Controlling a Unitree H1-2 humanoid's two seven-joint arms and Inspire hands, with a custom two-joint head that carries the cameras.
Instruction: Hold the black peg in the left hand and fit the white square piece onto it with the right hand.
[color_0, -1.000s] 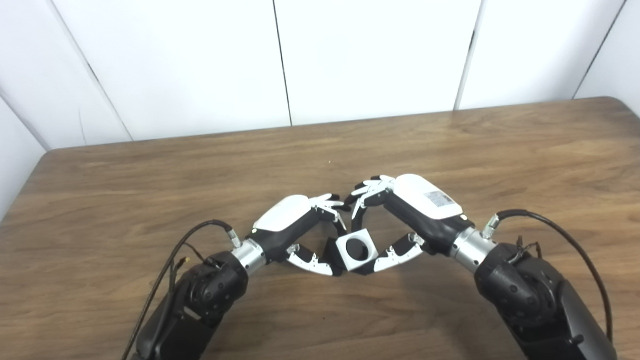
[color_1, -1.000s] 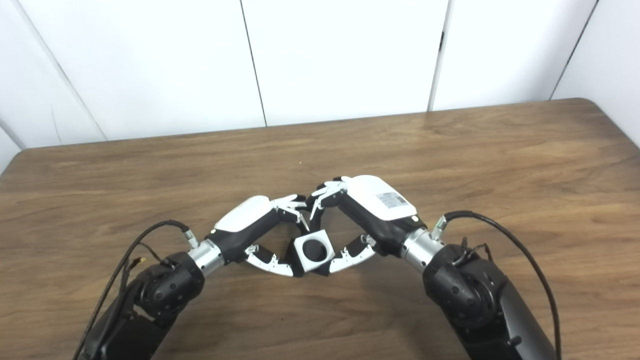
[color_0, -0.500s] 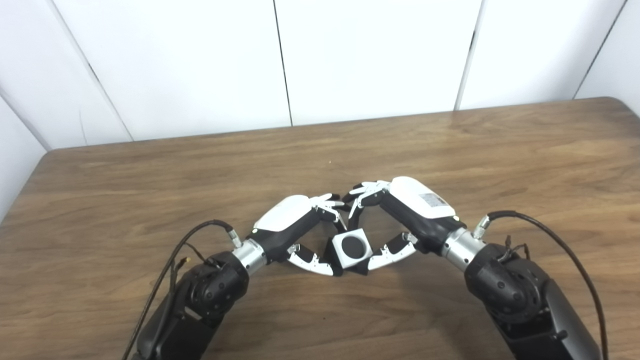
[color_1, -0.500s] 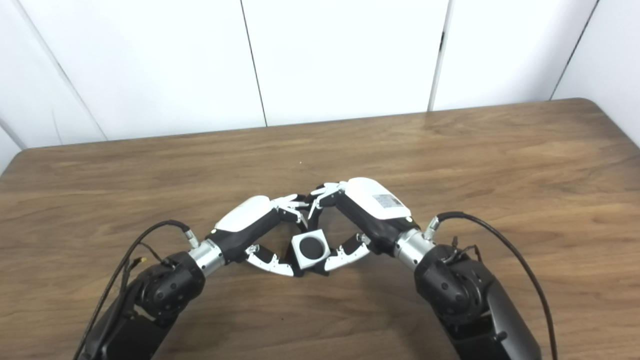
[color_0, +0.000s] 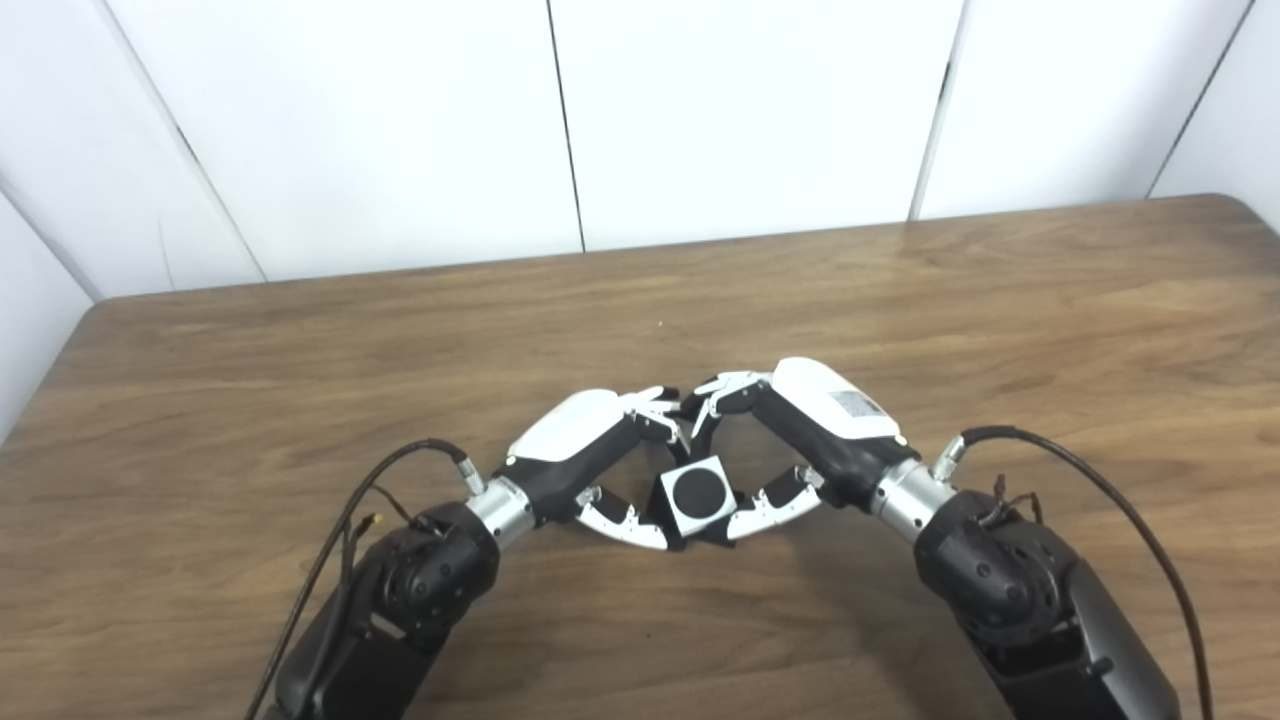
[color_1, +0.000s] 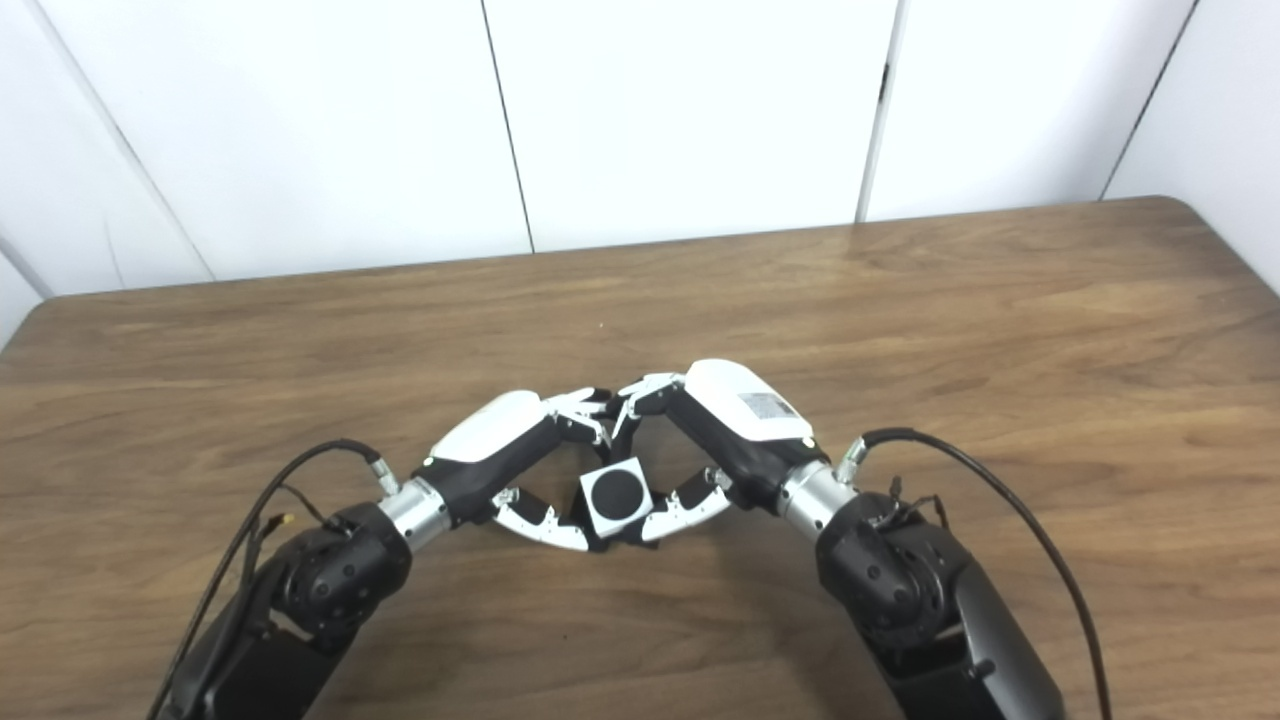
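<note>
Two hands are putting the white square on the black peg.

The left hand (color_0: 590, 455) is holding the black peg (color_0: 697, 489), and its round dark end is showing, inside the hole of the white square piece (color_0: 697, 490). The right hand (color_0: 800, 430), coming in from 3 o'clock, is pinching the white square piece with its fingers closed around it. Both hands are meeting low over the wooden table (color_0: 1000, 300), at about 6 o'clock in the picture. The square could get stuck if it is leaning, or slip out if the pinch is getting loose.
</note>
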